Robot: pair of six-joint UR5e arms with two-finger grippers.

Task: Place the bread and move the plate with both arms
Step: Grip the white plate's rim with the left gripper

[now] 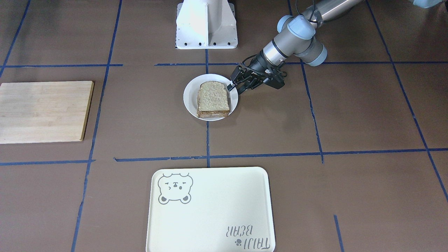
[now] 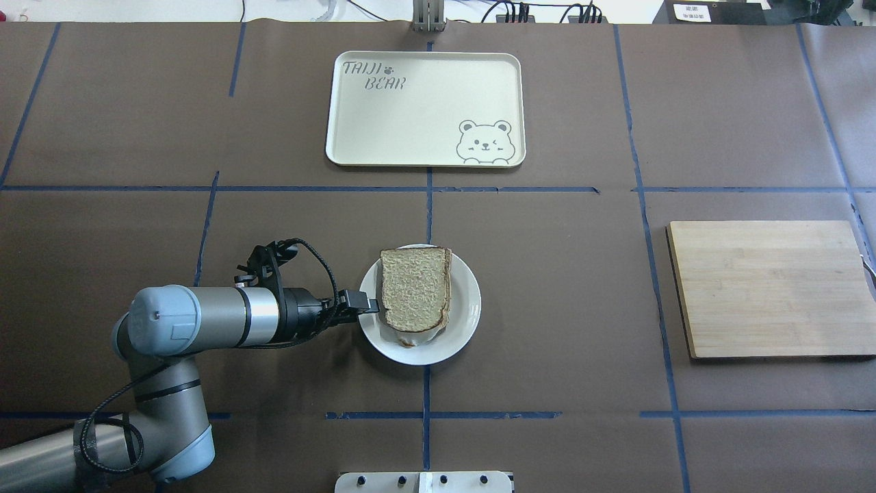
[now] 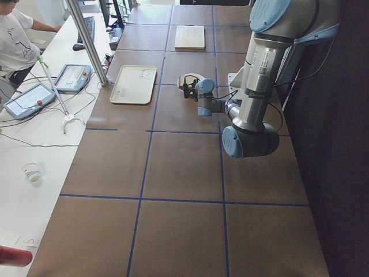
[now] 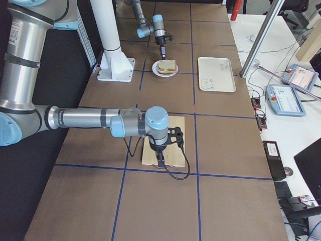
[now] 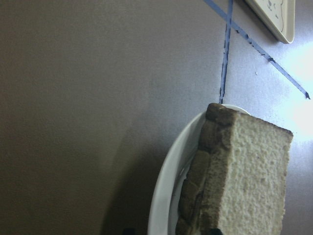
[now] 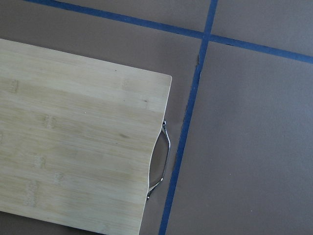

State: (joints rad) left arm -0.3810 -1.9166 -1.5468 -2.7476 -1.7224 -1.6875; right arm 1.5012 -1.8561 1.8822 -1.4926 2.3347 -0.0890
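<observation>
The bread (image 1: 213,96) lies flat on top of a stack on the white plate (image 1: 190,101) at mid-table. Both also show in the overhead view, the bread (image 2: 415,287) and the plate (image 2: 465,308). My left gripper (image 1: 231,87) comes in low and reaches the plate's rim next to the bread; its fingers are half open and closing. In the left wrist view the plate rim (image 5: 164,196) and the bread's side (image 5: 254,176) fill the lower right. My right gripper (image 4: 159,161) hangs over the end of the wooden board; I cannot tell whether it is open or shut.
A bamboo cutting board (image 2: 766,287) with a metal handle (image 6: 164,161) lies on my right. A cream bear tray (image 2: 424,103) lies beyond the plate. The white base (image 1: 206,24) stands behind the plate. Blue tape lines cross the brown table.
</observation>
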